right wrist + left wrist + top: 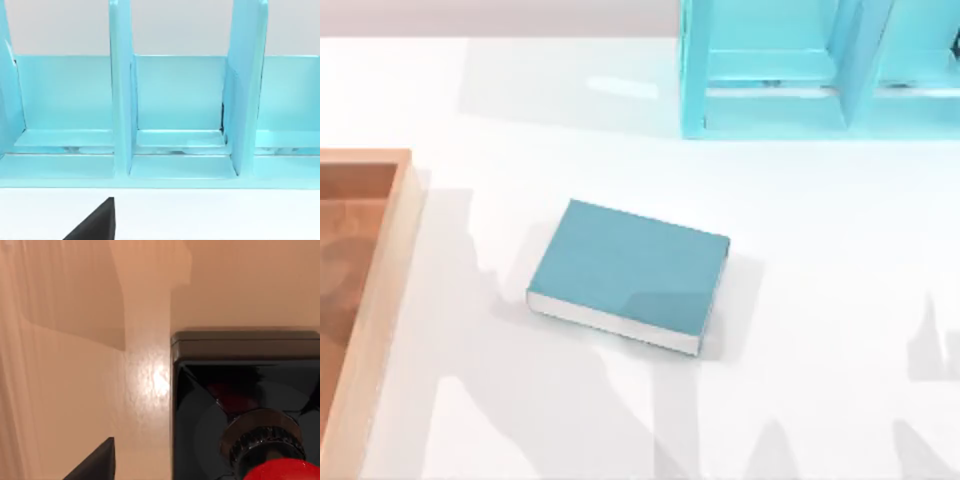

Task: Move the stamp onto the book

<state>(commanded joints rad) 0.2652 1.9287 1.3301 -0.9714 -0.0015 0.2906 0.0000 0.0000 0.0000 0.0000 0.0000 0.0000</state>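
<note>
From above, you see the book [628, 275] lying flat on the white desk [820, 250], a little left of the middle, its teal cover up and its white page edges toward the near side; at the left edge of the desk stands a wooden tray [375, 290], and at the far right a light-blue shelf unit [770, 75] with compartments.

The left wrist view gives you what the top view does not: the stamp [245, 410], very close to the camera, with its black square base resting on a pale wooden surface [75, 390] (it looks like the tray's wood, but you cannot be sure) and its red knob at the edge of the picture. One dark finger [95, 465] of the left claw shows beside the stamp, apart from it; whether this claw is open or closed, you cannot tell.

The right wrist view looks level at the shelf unit [175, 100] across the white desk [225, 215], so the right arm points toward it; one dark finger [95, 225] shows there; the state of the right claw you also cannot tell.
</note>
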